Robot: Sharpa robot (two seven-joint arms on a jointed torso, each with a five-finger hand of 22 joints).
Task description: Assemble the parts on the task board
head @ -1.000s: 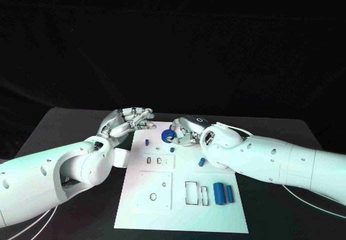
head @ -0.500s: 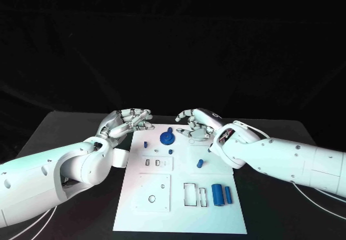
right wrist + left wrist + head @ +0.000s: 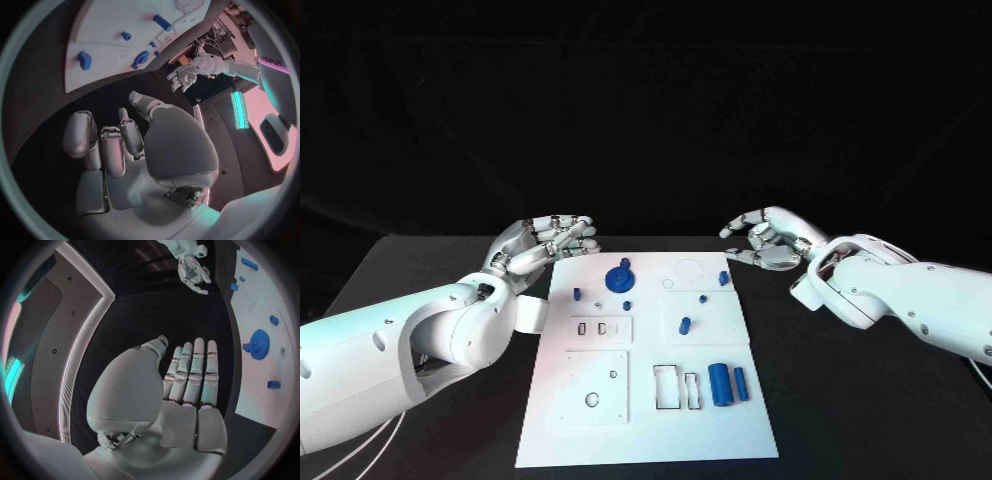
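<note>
The white task board [image 3: 718, 430] lies in the middle of the black table. A blue gear [image 3: 620, 275] stands near the board's far left corner, and small blue pieces [image 3: 684, 324] sit around it. Two blue cylinders [image 3: 728, 383] lie side by side near the board's right edge. My left hand [image 3: 545, 240] hovers just off the board's far left corner, fingers loosely bent and holding nothing. My right hand [image 3: 769, 238] hangs past the far right corner, empty too. The left wrist view shows the left hand [image 3: 190, 375] with straight fingers beside the gear [image 3: 258, 344]. The right hand [image 3: 109, 145] is bare in its own wrist view.
The board has recessed outlines: two small slots [image 3: 593, 328], a square panel with holes [image 3: 596, 385] and narrow rectangular slots [image 3: 669, 388]. Dark table [image 3: 877, 400] surrounds the board on both sides. My white forearms reach in from both lower corners.
My right hand has let go of the blue gear, risen and drawn back to the right, off the board. The gear stays on the board. My left hand has barely moved.
</note>
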